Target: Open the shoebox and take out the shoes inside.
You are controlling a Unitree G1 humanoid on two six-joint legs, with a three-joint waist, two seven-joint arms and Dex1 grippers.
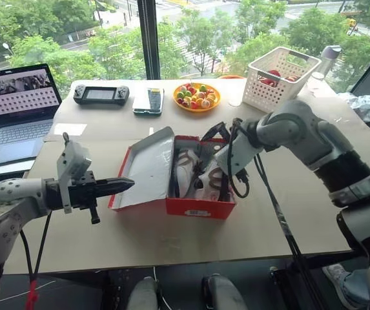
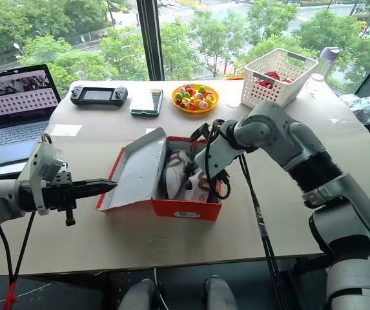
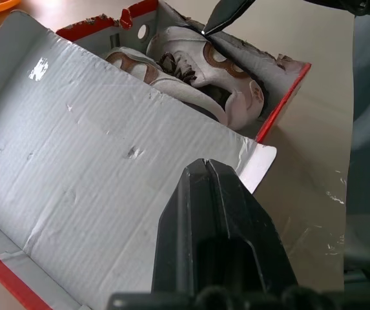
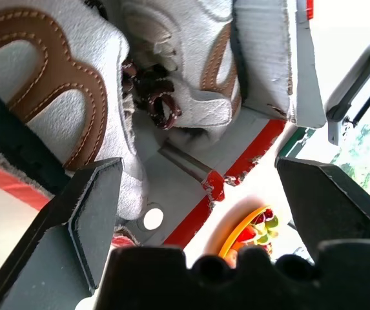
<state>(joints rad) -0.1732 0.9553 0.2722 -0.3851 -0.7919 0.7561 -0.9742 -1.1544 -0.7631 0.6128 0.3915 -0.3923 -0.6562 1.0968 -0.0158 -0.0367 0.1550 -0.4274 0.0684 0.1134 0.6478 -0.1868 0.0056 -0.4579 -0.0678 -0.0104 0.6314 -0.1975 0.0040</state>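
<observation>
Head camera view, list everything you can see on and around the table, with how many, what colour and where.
shoebox: 1, red, table centre, lid open to the left
shoes: 2, grey-white with brown trim, inside the shoebox
laptop: 1, dark, open, far left
handheld game console: 1, black, back left
phone: 1, dark screen, beside the console
plate of small fruit: 1, orange, back centre
lattice basket: 1, white, back right, red items inside
bottle: 1, grey, behind the basket
table: 1, beige
left gripper: shut, left of the lid
right gripper: open, over the shoebox
</observation>
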